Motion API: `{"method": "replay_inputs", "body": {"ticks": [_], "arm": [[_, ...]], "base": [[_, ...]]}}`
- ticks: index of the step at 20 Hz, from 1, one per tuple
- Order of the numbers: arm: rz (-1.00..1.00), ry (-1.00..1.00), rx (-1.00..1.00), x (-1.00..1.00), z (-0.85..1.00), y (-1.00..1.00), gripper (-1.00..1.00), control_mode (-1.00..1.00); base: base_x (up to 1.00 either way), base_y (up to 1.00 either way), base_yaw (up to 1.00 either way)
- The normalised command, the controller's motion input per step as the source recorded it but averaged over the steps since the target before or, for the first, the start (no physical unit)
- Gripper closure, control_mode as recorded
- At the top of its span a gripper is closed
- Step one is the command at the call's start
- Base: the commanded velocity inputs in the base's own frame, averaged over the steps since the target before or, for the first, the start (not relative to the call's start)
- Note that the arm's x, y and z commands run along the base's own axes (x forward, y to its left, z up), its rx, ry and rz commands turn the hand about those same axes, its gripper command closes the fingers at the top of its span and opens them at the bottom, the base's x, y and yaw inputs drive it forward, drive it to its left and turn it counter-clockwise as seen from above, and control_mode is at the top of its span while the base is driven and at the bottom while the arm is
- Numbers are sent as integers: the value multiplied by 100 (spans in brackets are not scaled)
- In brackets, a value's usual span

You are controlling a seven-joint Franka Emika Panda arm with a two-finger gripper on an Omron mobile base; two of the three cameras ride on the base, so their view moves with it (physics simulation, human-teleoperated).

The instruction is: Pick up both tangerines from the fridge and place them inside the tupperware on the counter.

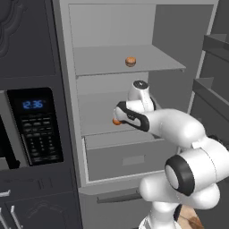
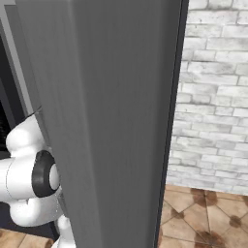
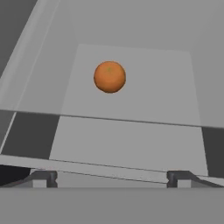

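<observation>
Fridge (image 1: pixel 179 27), door open, pale grey interior: flat shelves and a drawer (image 1: pixel 125 156) below, pulled partly out.

Upper shelf (image 1: pixel 103 60): I see one duller, brownish tangerine (image 1: pixel 130 61) lying alone near the middle.

Middle shelf (image 3: pixel 131 87): I see one bright orange tangerine (image 3: pixel 110 77), well back from the front edge in the hand view. In the left base view only a sliver of it (image 1: pixel 116 121) peeks out beside the arm's wrist.

Gripper (image 3: pixel 111 179): fingertips (image 3: pixel 177 178) spread wide, nothing between them, short of the bright fruit.

Microwave (image 1: pixel 36 125), left of the fridge: black, blue clock display; digits read 12:36.

Right base view: I get mostly the grey fridge door (image 2: pixel 111 121), with a white brick wall (image 2: pixel 213 97) and tiled floor (image 2: pixel 203 218) beyond.
</observation>
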Motion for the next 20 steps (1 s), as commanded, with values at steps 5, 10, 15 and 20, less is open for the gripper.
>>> {"method": "replay_inputs", "body": {"ticks": [5, 10, 15, 20], "arm": [[-2, 1, 0, 15, -19, 13, -100, -100], [-3, 0, 1, 11, -15, 0, -100, -100], [-3, 0, 2, 13, -14, 0, -100, -100], [-4, 0, 3, 17, -14, 0, -100, -100]], "base": [[0, 0, 0], [0, 0, 0], [0, 0, 0], [0, 0, 0]]}}
